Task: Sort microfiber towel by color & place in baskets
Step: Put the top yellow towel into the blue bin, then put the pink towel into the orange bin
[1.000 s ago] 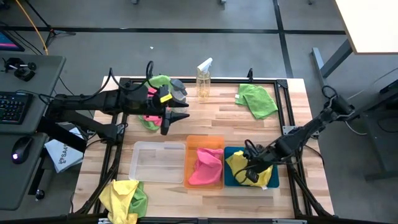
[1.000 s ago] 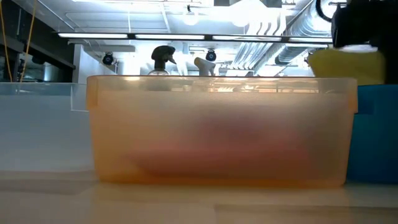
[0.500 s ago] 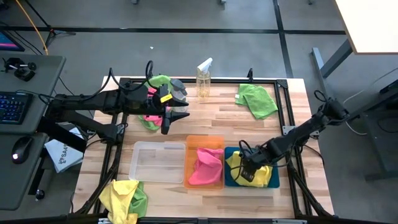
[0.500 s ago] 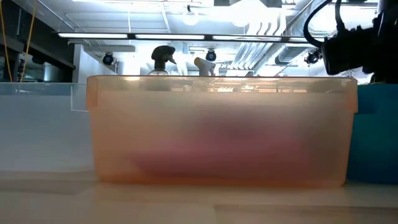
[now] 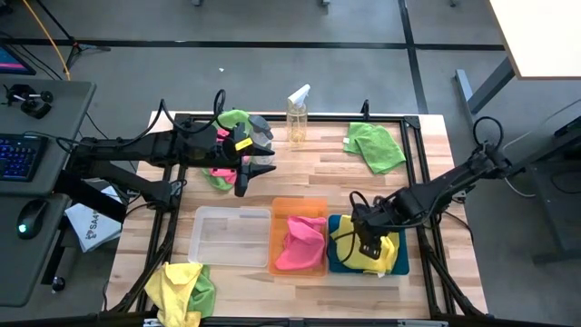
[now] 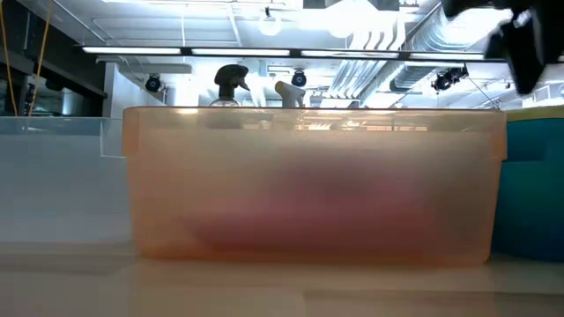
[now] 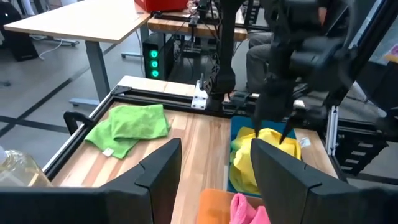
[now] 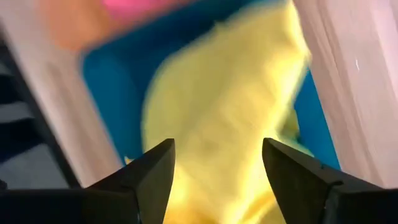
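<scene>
Three baskets stand in a row near the front edge: clear, orange with a pink towel in it, and dark blue. A yellow towel lies crumpled in the blue basket. My right gripper hovers open just above that towel, with nothing between its fingers. At the far left my left gripper stands open and empty over a heap of pink and green towels. Another green towel lies flat at the far right.
A spray bottle stands at the far edge. A heap of yellow and green towels lies at the near left corner. Bare wood shows between the baskets and the far green towel. A black frame runs along the table's right side.
My right gripper has opened and let go of the yellow towel, which has dropped from above the rim into the blue basket. The gripper then rose a little above it. My left arm has kept still.
</scene>
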Robot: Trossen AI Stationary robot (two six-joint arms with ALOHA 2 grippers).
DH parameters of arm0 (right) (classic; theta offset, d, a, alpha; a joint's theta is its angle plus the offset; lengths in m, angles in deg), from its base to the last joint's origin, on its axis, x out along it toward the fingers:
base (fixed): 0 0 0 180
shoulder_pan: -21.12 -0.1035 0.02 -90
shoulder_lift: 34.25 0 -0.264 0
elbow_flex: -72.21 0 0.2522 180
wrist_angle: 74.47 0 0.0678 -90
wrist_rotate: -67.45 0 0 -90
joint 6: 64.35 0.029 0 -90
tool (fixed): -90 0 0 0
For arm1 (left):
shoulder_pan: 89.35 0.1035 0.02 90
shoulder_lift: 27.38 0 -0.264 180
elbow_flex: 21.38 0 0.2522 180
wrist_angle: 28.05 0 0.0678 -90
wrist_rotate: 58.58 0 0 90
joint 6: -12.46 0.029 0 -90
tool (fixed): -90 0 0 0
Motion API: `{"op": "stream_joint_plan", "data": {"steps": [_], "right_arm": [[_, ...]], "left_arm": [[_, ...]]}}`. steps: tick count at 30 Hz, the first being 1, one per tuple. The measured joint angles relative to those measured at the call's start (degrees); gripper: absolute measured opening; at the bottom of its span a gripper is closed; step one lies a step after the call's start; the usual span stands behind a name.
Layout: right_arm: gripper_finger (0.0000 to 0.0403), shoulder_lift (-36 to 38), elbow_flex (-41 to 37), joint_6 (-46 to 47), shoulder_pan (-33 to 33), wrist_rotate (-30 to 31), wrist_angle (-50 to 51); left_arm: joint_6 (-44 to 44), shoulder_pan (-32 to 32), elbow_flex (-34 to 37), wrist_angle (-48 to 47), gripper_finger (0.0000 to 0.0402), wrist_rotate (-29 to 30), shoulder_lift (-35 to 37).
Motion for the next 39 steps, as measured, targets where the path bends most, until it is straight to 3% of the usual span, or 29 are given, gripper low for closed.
{"op": "stream_joint_plan", "data": {"steps": [3,8,18,23,33,39], "right_arm": [[0.0188,-0.1,1.2,-0.6,-0.1,2.5,-2.4],[0.0023,-2.4,-3.9,2.8,-0.1,3.5,-4.9],[0.0009,-4.8,-17.9,9.3,-0.2,-1.5,-23.6],[0.0003,-4.8,-20.1,7.4,-0.2,-4.9,-31.0],[0.0002,-0.6,-12.0,-1.2,1.3,-4.3,-20.4],[0.0003,2.6,-3.2,-5.7,2.9,3.6,-10.4]], "left_arm": [[0.0,0.0,0.0,-0.6,0.0181,0.0,0.0],[0.0,0.0,0.0,-0.6,0.0181,0.0,0.0],[0.1,0.0,0.0,-0.5,0.0181,3.7,0.0],[1.0,0.0,0.0,-0.5,0.0181,5.3,0.0],[1.0,0.1,0.0,-2.1,0.0181,10.5,0.0],[-4.0,2.1,0.0,-9.6,0.0181,11.4,-0.7]]}}
